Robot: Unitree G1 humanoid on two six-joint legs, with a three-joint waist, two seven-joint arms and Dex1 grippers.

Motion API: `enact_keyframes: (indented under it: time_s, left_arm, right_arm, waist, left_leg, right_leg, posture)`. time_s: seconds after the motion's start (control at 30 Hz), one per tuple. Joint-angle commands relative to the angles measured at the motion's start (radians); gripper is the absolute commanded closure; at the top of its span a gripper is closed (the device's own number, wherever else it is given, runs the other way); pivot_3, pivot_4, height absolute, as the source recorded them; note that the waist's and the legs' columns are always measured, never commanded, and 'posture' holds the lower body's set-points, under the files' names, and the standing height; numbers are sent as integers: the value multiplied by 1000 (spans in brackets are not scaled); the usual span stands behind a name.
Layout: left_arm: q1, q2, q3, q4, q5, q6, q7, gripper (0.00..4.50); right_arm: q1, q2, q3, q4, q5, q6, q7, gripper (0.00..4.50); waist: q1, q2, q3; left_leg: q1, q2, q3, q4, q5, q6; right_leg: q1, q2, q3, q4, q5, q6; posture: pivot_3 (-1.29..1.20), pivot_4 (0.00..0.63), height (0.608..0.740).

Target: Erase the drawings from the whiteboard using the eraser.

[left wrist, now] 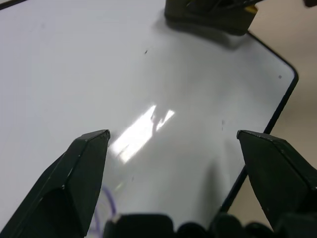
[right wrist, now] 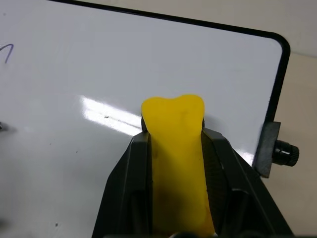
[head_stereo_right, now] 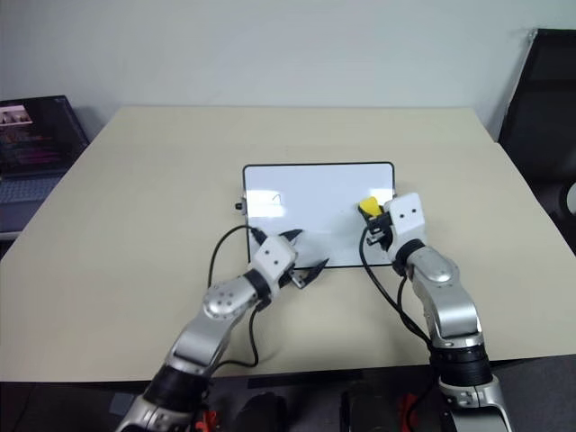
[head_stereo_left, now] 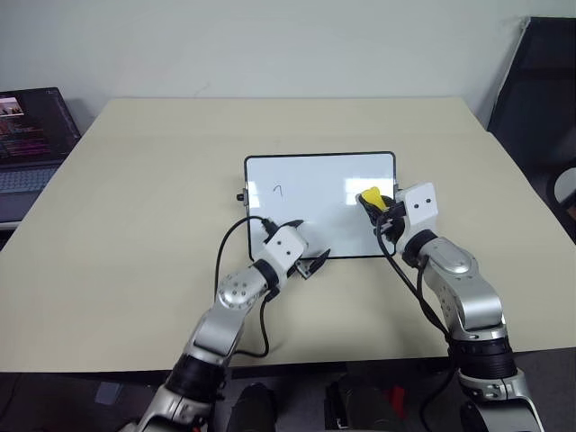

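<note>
Legible text, labels, brands, numbers: none. Laptop screen (head_stereo_left: 31, 126): coloured lines, unreadable. Whiteboard (head_stereo_left: 319, 180): a small mark and a purple scribble (head_stereo_left: 278, 190), no readable character.

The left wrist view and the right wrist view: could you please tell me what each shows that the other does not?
Left wrist view: the open left gripper over the whiteboard, and a purple scribble beside one finger.

Right wrist view: the right gripper shut on the yellow eraser, the board's side knob, and a small mark.

Both: the board's white face, its black frame and the tan table.

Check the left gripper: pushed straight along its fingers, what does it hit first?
Probably the right gripper holding the eraser, across the whiteboard. The open left gripper aims that way, though depth is uncertain.
</note>
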Motion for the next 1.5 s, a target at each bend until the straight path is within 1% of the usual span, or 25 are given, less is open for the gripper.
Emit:
enact_keyframes:
  time_s: [0.03, 0.2, 0.3, 0.5, 0.6, 0.77, 0.87, 0.97, 1.3, 1.33, 1.5]
  left_arm:
    - [28, 3, 45, -101, 32, 28, 63, 0]
    - [46, -2, 83, -138, 67, 54, 135, 0]
    - [54, -2, 92, -155, 81, 62, 158, 0]
    - [55, 3, 91, -155, 72, 70, 154, 0]
    - [29, 4, 105, -133, 63, 65, 155, 0]
    - [12, 10, 118, -117, 56, 59, 151, 0]
    - [13, 6, 128, -110, 47, 60, 151, 0]
    - [11, 8, 133, -104, 43, 59, 151, 0]
    - [-3, 8, 136, -96, 47, 60, 157, 0]
    - [-4, 8, 138, -96, 47, 61, 159, 0]
    - [-6, 7, 143, -101, 49, 67, 161, 0]
  right_arm:
    - [-18, -6, -1, -31, 13, -57, 26, 3465]
    - [-66, 23, 28, 13, 12, -97, 39, 3465]
    - [-127, 57, 65, 64, 9, -143, 57, 3465]
    - [-204, 87, 96, 157, 3, -201, 81, 3465]
    - [-260, 116, 129, 226, -9, -241, 99, 3465]
    - [-309, 165, 169, 304, -32, -290, 107, 3465]
    - [-337, 191, 224, 372, -78, -330, 110, 3465]
    - [-369, 212, 250, 449, -110, -341, 105, 3465]
    - [-506, 259, 251, 725, -166, -462, 102, 3465]
    - [-529, 260, 249, 760, -176, -473, 91, 3465]
    - [-596, 247, 258, 872, -233, -497, 56, 3465]
  waist:
    - [2, 0, 0]
    - [5, 0, 1]
    - [3, 0, 1]
    - [9, 0, 2]
    - [8, 0, 2]
    - [8, 0, 2]
    - [8, 0, 2]
    - [7, 0, 2]
    - [8, 0, 2]
    - [8, 0, 2]
    - [7, 0, 2]
  left_leg:
    - [0, 0, 0, 0, 0, 0]
    - [1, 0, 0, 1, 0, 0]
    - [1, 0, 0, 1, 0, 0]
    - [0, 0, 0, 0, 0, 0]
    - [0, 0, 0, 0, 0, 0]
    - [0, 1, 0, 0, 0, 0]
    - [0, 1, 0, 0, 0, 0]
    - [0, 1, 0, 0, 0, 0]
    - [0, 1, 0, 0, 0, 0]
    - [0, 1, 0, 0, 0, 0]
    - [0, 2, -1, 0, 0, 0]
  right_leg:
    - [0, 0, 0, 0, 0, 0]
    - [0, 0, 0, 1, 0, 0]
    - [0, 0, 0, 1, 0, 0]
    - [0, 0, -1, 0, 0, 0]
    - [0, -1, -1, 0, 0, 0]
    - [0, 0, -1, 0, 0, -1]
    - [-1, -1, -1, 0, 0, -1]
    - [-1, -1, -1, 0, 0, -1]
    - [-1, -1, -1, 1, 1, -3]
    - [-1, -1, -1, 1, 2, -5]
    - [-1, -1, -2, 1, 3, -6]
  posture:
    - [0, 150, 740]
    - [0, 150, 740]
    - [0, 150, 740]
    - [0, 150, 740]
    - [0, 150, 740]
    - [0, 150, 740]
    - [0, 150, 740]
    - [0, 150, 740]
    - [0, 150, 740]
    - [0, 150, 740]
    - [0, 150, 740]
